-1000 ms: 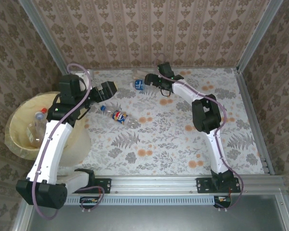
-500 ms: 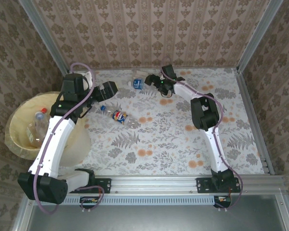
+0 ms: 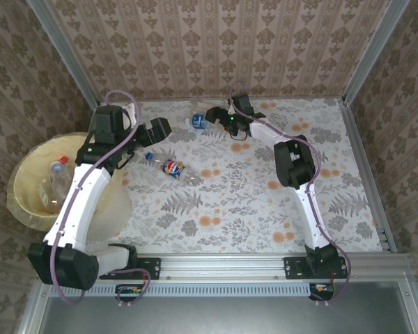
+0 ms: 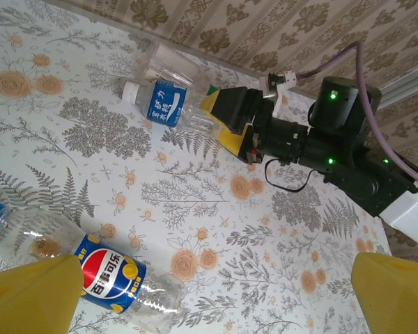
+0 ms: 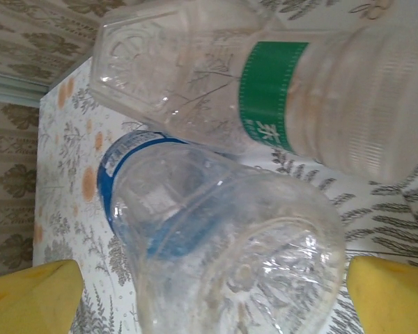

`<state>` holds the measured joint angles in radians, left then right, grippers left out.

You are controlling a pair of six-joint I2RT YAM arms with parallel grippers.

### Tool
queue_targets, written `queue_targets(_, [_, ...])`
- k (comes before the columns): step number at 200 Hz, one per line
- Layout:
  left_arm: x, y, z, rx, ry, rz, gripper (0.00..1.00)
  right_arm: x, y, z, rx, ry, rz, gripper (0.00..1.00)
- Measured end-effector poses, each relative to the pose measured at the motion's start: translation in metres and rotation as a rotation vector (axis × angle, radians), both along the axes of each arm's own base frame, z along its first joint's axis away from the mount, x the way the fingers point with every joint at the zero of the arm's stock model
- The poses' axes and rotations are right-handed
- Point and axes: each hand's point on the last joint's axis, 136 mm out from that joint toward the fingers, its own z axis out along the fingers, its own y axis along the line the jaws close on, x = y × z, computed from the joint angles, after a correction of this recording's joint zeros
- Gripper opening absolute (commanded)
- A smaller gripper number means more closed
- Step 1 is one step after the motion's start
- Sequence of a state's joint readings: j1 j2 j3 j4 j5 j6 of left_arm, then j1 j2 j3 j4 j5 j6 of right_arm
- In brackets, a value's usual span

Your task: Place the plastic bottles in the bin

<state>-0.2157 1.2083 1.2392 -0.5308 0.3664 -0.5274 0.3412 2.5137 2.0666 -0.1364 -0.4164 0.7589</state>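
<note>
At the right end effector, a crinkled clear blue-labelled bottle.

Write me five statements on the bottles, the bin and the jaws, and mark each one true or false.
1. The bin has bottles in it. True.
2. The cola bottle stands upright on the table. False: it lies on its side.
3. The left jaws are shut on a bottle. False: they stand open and hold nothing.
4. A blue-label bottle lies right beside a green-label bottle. True.
5. The right jaws stand open at the base end of the blue-label bottle. True.
</note>
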Motion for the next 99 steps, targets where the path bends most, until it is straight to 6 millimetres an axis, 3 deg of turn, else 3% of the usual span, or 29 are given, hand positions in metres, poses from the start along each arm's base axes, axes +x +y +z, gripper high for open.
queue_targets(56, [0.001, 0.000, -0.003, 0.002, 0.007, 0.000, 1.00, 0.006, 0.009, -0.002, 0.051, -0.023, 0.009, 0.94])
queue_targets(99, [0.002, 0.000, -0.003, 0.002, 0.007, 0.000, 1.00, 0.008, 0.013, -0.002, 0.077, -0.033, 0.006, 0.78])
